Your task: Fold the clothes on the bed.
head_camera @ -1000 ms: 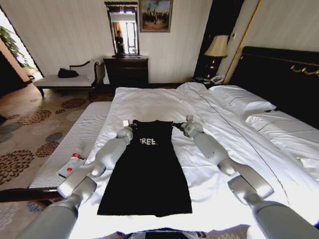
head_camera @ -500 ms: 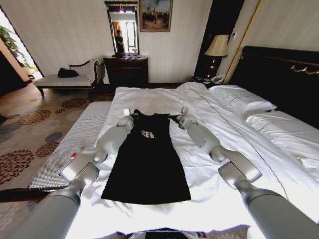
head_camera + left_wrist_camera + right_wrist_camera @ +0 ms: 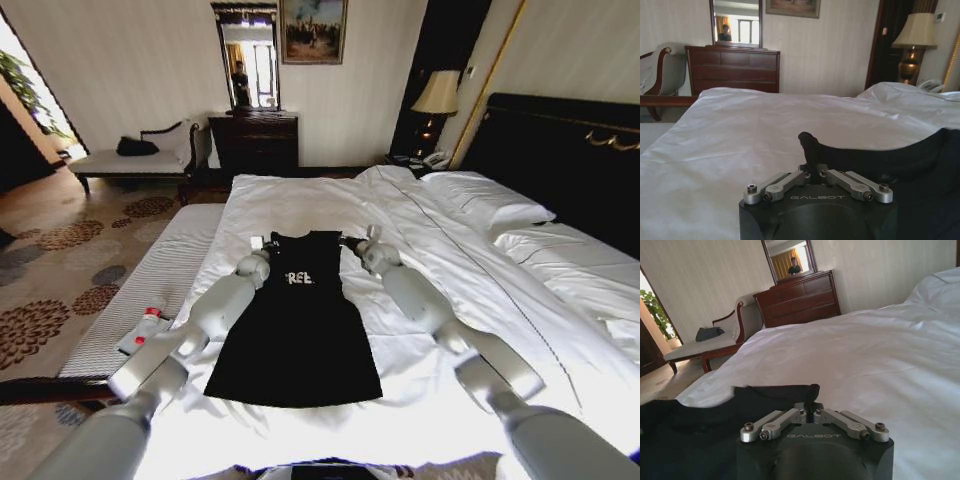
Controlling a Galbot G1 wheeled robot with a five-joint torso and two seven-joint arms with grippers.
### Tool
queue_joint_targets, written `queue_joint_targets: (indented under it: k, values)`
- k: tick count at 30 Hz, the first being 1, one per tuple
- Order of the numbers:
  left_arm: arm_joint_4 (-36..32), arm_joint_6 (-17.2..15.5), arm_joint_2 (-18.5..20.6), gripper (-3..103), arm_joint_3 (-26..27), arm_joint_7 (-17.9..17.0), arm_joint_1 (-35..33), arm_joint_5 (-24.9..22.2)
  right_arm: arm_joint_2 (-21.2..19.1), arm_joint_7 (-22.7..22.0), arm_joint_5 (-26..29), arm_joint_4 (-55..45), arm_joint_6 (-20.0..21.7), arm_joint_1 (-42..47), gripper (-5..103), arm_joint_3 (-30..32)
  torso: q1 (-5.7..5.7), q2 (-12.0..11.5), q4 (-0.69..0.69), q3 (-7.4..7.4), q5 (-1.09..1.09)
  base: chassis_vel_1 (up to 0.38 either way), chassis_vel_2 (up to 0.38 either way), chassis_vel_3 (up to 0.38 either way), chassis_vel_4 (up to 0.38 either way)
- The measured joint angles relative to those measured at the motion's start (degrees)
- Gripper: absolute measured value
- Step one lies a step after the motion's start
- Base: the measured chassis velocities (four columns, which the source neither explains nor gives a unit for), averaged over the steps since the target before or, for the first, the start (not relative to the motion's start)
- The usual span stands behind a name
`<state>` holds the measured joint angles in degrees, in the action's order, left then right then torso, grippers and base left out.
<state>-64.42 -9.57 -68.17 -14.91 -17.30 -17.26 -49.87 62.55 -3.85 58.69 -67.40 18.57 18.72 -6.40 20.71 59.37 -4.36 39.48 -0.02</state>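
Black cotton T-shirt [image 3: 298, 322] partly lifted off white-duveted bed [image 3: 420, 380]; left gripper [image 3: 256, 243], right gripper [image 3: 358, 240] both pinching shoulder corners. Risk: thin pinch slips, corner drops.

white-duveted bed [image 3: 300, 205], black t-shirt [image 3: 297, 325] partly lifted off it, pillows [image 3: 485, 200] beside

A dark dresser [image 3: 253, 143] with a mirror [image 3: 246, 60] stands against the pale striped wall [image 3: 120, 70] at upper centre, a lit lamp [image 3: 436, 95] to the right, patterned carpet [image 3: 60, 270] at left.
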Motion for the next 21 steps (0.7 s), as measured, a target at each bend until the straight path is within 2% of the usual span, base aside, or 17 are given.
queue_joint_targets:
  k: [1,4,5,8,9,11,18,21]
  values:
    - [0.0,0.0,0.0,2,0.0,0.0,0.0,0.0,0.0,0.0,0.0,0.0,0.0,0.0,1,0.0,0.00,0.0,0.00,0.00,0.00,0.000,0.000,0.000,0.000]
    - [-9.4,-0.2,3.9,2,1.7,-1.6,-5.8,0.0,-3.5,-0.8,0.3,-7.1,0.0,5.8,1,1.9,0.00,0.0,0.01,0.00,0.00,0.000,0.000,0.000,0.000]
    - [-9.4,-0.2,3.9,2,1.7,-1.6,-5.8,0.0,-3.5,-0.8,0.3,-7.1,0.0,5.8,1,1.9,0.00,0.0,0.01,0.00,0.00,0.000,0.000,0.000,0.000]
    - [-17.2,0.3,7.4,2,5.5,-1.8,-13.1,2.3,-5.9,-2.3,0.3,-14.0,-0.1,11.2,1,2.1,-0.01,0.0,0.05,-0.01,0.00,0.000,0.000,0.000,0.000]
    - [-17.2,0.3,7.4,2,5.5,-1.8,-13.1,2.3,-5.9,-2.3,0.3,-14.0,-0.1,11.2,1,2.1,-0.01,0.0,0.05,-0.01,0.00,0.000,0.000,0.000,0.000]
    - [-20.9,0.4,8.8,2,8.2,-2.3,-17.5,2.9,-6.8,-3.0,0.1,-17.2,-0.1,13.7,1,2.5,-0.01,0.0,0.06,0.00,-0.03,0.000,0.000,0.000,0.000]
    - [-33.9,0.7,14.1,2,13.7,-3.1,-30.3,5.6,-10.0,-4.6,0.4,-27.7,-0.1,20.0,1,4.6,0.00,0.0,0.01,0.00,-0.02,0.000,0.000,0.000,0.000]
    - [-39.2,1.1,17.2,2,14.8,-3.1,-36.0,7.5,-11.9,-4.8,0.0,-32.9,-0.1,24.5,1,6.5,-0.01,0.0,0.08,0.00,-0.03,0.000,0.000,0.000,0.000]
